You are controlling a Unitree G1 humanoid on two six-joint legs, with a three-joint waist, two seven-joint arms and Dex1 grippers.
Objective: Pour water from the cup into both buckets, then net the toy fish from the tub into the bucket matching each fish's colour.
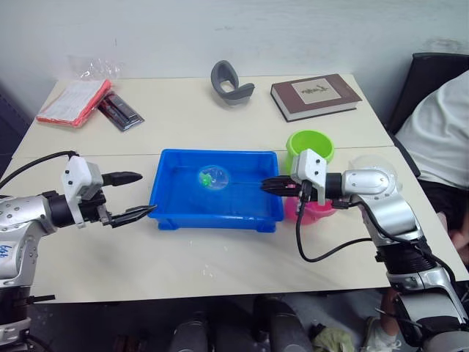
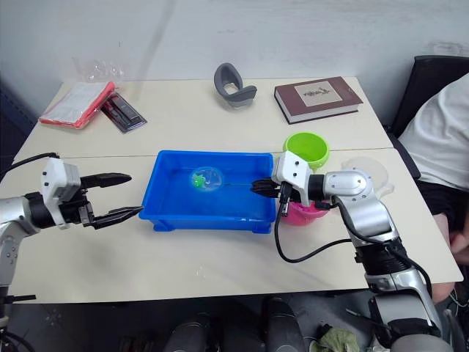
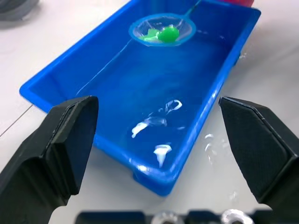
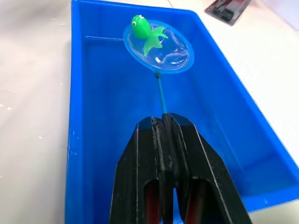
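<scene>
The blue tub (image 1: 167, 214) sits mid-table with water in it. My right gripper (image 1: 266, 186) is at the tub's right end, shut on the thin handle of the net (image 4: 159, 46). The net's light blue hoop hangs over the tub's far middle with a green toy fish (image 4: 146, 31) lying in it. Left of the tub, my left gripper (image 1: 146, 192) is open and holds nothing. The lime green bucket (image 1: 310, 145) stands just right of the tub's far corner. The pink bucket (image 1: 316, 211) is in front of it, partly hidden by my right arm. The clear cup (image 2: 368, 170) is behind that arm.
A brown book (image 1: 315, 96) and a grey curved object (image 1: 231, 83) lie at the back of the table. At the back left are a red packet (image 1: 73, 101) and a black item (image 1: 121, 111). A person in a white shirt (image 1: 440, 139) sits at the right edge.
</scene>
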